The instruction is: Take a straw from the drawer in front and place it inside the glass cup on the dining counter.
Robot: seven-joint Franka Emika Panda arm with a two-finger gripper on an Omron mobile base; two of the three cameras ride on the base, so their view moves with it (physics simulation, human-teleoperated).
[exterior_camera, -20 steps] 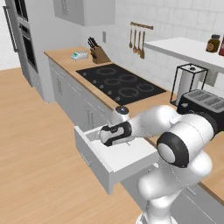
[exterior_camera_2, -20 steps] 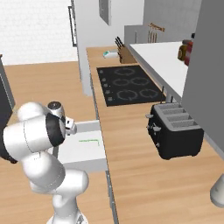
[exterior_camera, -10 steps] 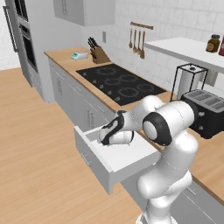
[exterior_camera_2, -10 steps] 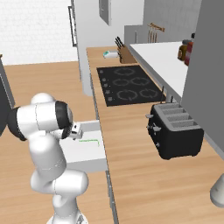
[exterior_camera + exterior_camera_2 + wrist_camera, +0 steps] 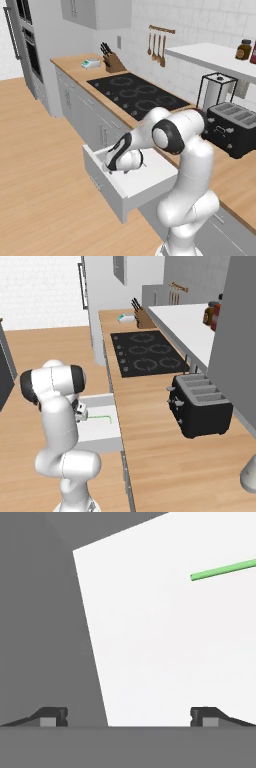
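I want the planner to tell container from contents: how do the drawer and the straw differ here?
The drawer is a wide, shallow, pale box pulled open; the straw is a very thin green stick. The drawer carries; the straw lies flat on its floor. The straw is not touched: the gripper hangs above, jaws open.

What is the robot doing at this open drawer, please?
The arm is bent down into the open drawer below the counter, next to the stovetop. Its gripper is open and holds nothing. A green straw lies flat on the drawer floor, ahead of the fingertips and off to one side, not between them. So the straw is not yet picked up.
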